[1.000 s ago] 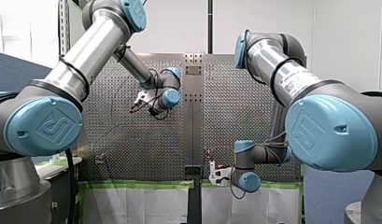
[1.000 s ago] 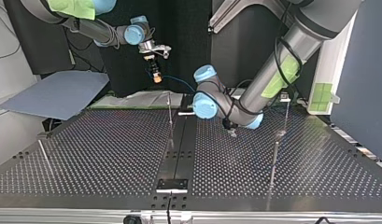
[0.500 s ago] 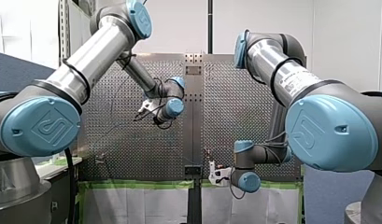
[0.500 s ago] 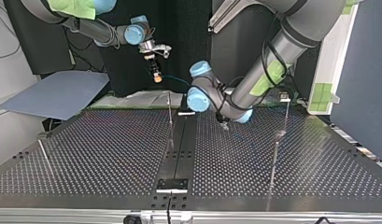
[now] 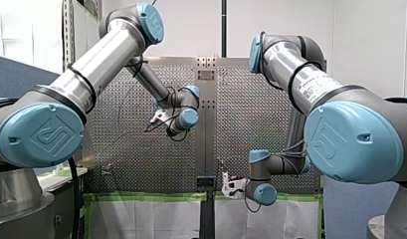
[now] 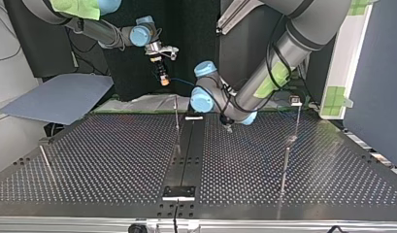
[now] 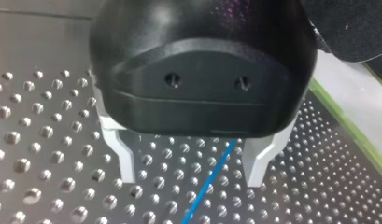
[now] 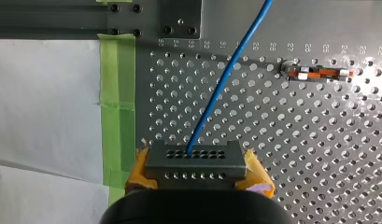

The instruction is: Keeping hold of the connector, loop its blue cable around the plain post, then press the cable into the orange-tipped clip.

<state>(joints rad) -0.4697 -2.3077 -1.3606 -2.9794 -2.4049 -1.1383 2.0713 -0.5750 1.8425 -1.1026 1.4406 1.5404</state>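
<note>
In the right wrist view my right gripper point(image 8: 199, 172) is shut, yellow pads clamped on the grey connector point(image 8: 195, 156). Its blue cable point(image 8: 226, 79) runs away over the perforated plate. The orange-tipped clip point(image 8: 317, 73) stands upright ahead and to one side. In the top view that gripper point(image 6: 160, 60) hangs above the table's far edge with the connector point(image 6: 162, 77) pointing down. My left gripper point(image 7: 191, 168) is open, its pale fingers point(image 7: 125, 158) straddling the blue cable point(image 7: 212, 182) just above the plate. The clip's thin post point(image 6: 176, 119) stands beside the centre rail.
More thin posts stand at the top view's right point(image 6: 285, 165) and left point(image 6: 45, 160), one with a small head point(image 6: 295, 100). A dark rail point(image 6: 186, 155) splits the table. Green tape point(image 8: 114, 93) and white sheeting border the plate near my right gripper.
My left arm has swung toward the centre rail, carrying its gripper leftward and farther back in the top view. My right arm and the connector have stayed put.
</note>
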